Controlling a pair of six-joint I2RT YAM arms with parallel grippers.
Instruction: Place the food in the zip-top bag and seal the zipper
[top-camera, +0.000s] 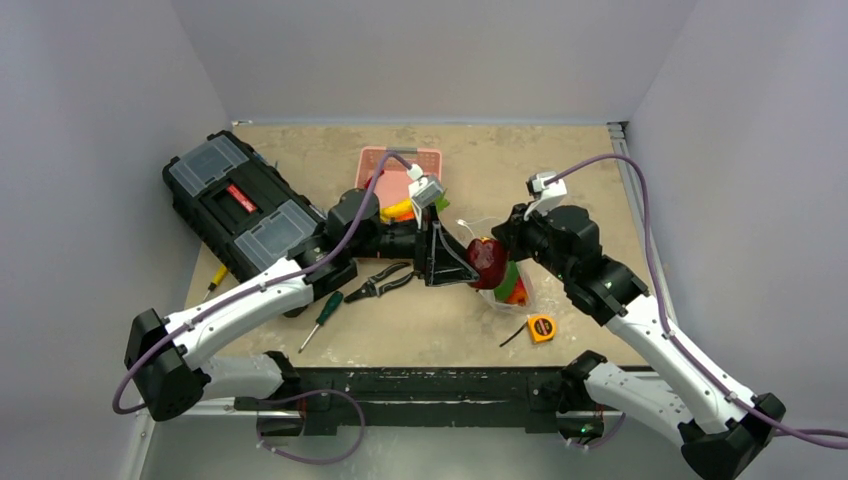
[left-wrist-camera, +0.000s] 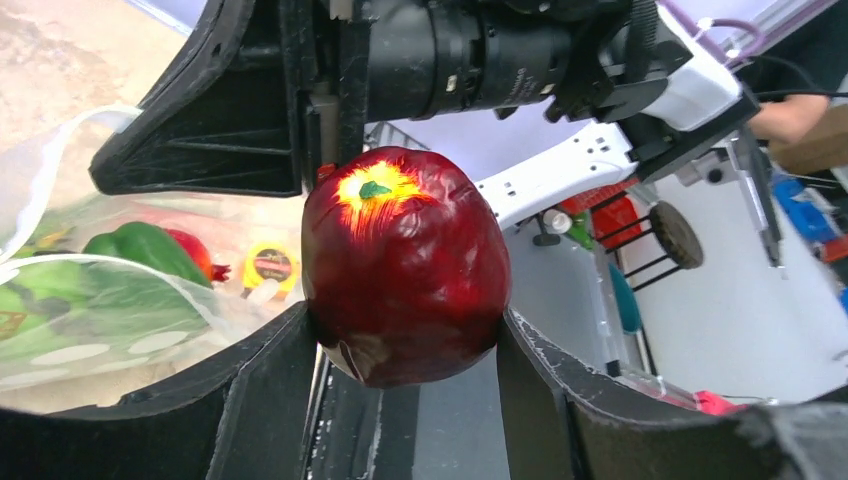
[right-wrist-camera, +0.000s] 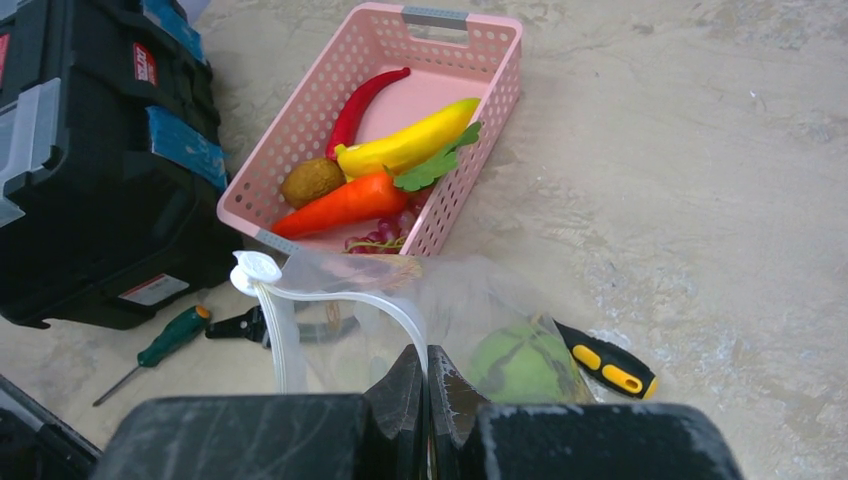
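My left gripper (left-wrist-camera: 403, 318) is shut on a dark red apple (left-wrist-camera: 405, 265), held between both fingers beside the bag's mouth (top-camera: 487, 258). The zip-top bag (right-wrist-camera: 460, 300) is clear, and its whitish zipper strip (right-wrist-camera: 340, 298) arches open. My right gripper (right-wrist-camera: 427, 365) is shut on that rim and holds it up. Inside the bag lie a green pepper (left-wrist-camera: 140, 250) and a red item; its lower part rests on the table (top-camera: 515, 290). More food sits in the pink basket (right-wrist-camera: 300, 130): a carrot (right-wrist-camera: 345, 203), yellow bananas (right-wrist-camera: 410, 143) and a red chili (right-wrist-camera: 360, 100).
A black toolbox (top-camera: 235, 200) stands at the back left. Pliers (top-camera: 385, 282) and a green-handled screwdriver (top-camera: 322, 315) lie under my left arm. A yellow tape measure (top-camera: 541, 328) sits in front of the bag. A black and yellow handle (right-wrist-camera: 610, 362) lies beside the bag.
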